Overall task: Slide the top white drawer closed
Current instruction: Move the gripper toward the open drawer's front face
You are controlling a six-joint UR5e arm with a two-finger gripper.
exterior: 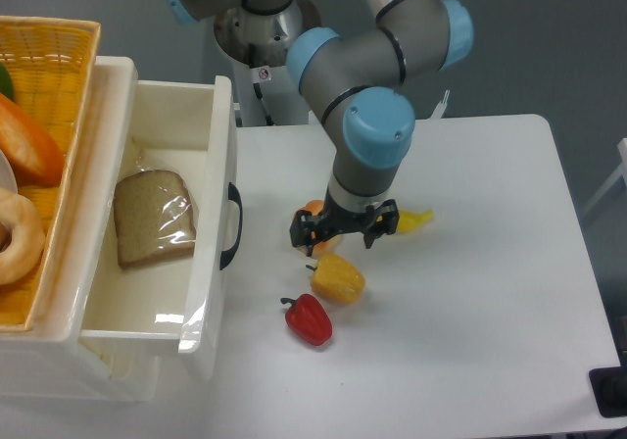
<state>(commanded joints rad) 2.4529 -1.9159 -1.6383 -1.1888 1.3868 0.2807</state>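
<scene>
Camera, top white drawer (211,223) open, left of gripper (343,231)

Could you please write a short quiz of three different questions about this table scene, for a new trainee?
1. True or false: the glossy cream-white plastic top drawer with the curved black handle is pulled open.
2. What lies inside that drawer? A) a red pepper B) a slice of brown bread in clear wrap C) a ring doughnut
3. Fill in: the two-finger gripper of the arm hangs over the white table, just above the ______ bell pepper.

Key:
1. True.
2. B, the wrapped slice of brown bread.
3. Yellow: the yellow bell pepper lies below the gripper, with the red bell pepper nearer to the camera.
</scene>
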